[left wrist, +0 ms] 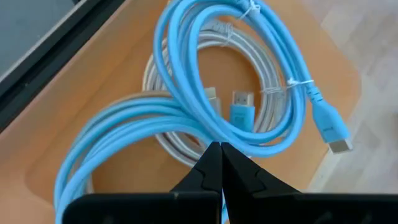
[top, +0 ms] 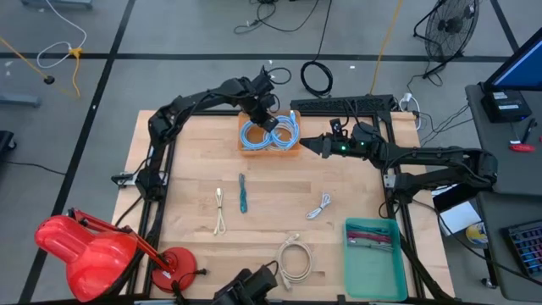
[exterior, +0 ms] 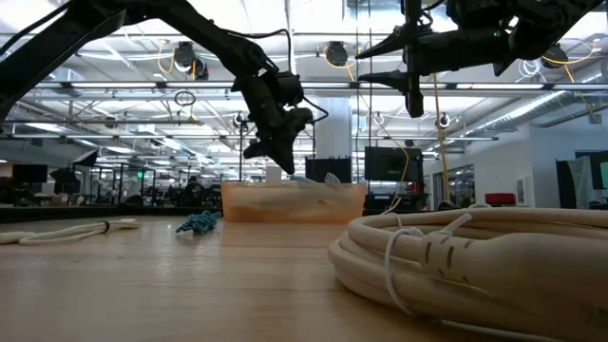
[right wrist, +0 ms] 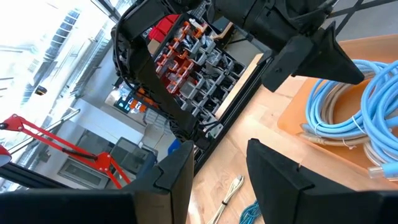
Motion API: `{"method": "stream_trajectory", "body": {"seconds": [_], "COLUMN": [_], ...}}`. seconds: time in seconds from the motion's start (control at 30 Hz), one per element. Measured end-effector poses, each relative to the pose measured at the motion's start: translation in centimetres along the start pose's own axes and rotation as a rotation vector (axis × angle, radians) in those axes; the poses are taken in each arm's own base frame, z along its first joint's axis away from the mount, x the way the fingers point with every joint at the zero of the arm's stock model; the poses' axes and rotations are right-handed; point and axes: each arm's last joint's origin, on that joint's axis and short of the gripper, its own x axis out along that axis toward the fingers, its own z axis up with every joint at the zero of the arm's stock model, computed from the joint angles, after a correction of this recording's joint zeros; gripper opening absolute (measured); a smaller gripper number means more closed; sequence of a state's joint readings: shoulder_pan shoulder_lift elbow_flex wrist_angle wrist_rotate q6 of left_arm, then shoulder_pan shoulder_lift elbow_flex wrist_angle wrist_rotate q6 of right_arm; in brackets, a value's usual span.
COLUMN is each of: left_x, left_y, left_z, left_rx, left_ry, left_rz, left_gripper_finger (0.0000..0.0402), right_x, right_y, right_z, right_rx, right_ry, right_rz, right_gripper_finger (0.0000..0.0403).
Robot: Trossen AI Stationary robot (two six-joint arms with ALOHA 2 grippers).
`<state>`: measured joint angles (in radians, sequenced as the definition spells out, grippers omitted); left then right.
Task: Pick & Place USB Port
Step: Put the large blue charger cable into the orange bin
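Observation:
An orange tray at the table's far middle holds two coiled light-blue cables and a grey-white coil, one light-blue plug sticking out beyond the loops. My left gripper hangs shut just above the coils, pointing steeply down, with nothing between its fingers. In the low view it stands clear above the tray. My right gripper is held level and high, to the right of the tray, open and empty. Which cable carries the USB port I cannot tell.
Loose on the wooden table lie a cream cable, a teal braided cable, a grey cable and a white coil. A green bin sits near right, a red lamp near left, a black strip at the far edge.

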<state>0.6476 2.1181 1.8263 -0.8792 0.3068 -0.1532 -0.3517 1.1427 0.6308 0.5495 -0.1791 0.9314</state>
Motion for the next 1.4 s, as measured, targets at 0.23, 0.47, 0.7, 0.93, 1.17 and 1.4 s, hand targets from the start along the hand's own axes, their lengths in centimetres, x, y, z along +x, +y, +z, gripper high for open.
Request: {"method": "stream_trajectory", "body": {"seconds": [0.23, 0.47, 0.7, 0.93, 1.17, 1.4], "left_x": [0.1, 0.7, 2.0, 2.6, 3.4, 4.5], "left_y": [-0.4, -0.9, -0.9, -1.1, -1.0, -1.2], "left_z": [0.0, -0.1, -0.3, -0.2, -0.1, -0.2], "left_rx": [0.004, 0.020, 0.023, 0.042, 0.043, 0.041], "left_ry": [-0.003, 0.006, 0.037, 0.024, 0.028, 0.038], "left_rz": [-0.017, -0.022, -0.021, -0.021, -0.034, -0.049], "left_gripper_finger": [0.0000, 0.0000, 0.0000, 0.0000, 0.0000, 0.0000], "right_x": [0.0, 0.0, 0.0, 0.0, 0.0, 0.0], "right_y": [0.0, 0.0, 0.0, 0.0, 0.0, 0.0], "right_z": [0.0, 0.0, 0.0, 0.0, 0.0, 0.0], "right_rx": [0.000, 0.000, 0.000, 0.000, 0.000, -0.004], "right_ry": [0.000, 0.001, 0.001, 0.004, 0.005, 0.005], "right_rz": [0.000, 0.000, 0.001, 0.003, 0.003, 0.003], "right_gripper_finger": [0.0141, 0.0141, 0.0141, 0.0141, 0.0141, 0.0141]}}
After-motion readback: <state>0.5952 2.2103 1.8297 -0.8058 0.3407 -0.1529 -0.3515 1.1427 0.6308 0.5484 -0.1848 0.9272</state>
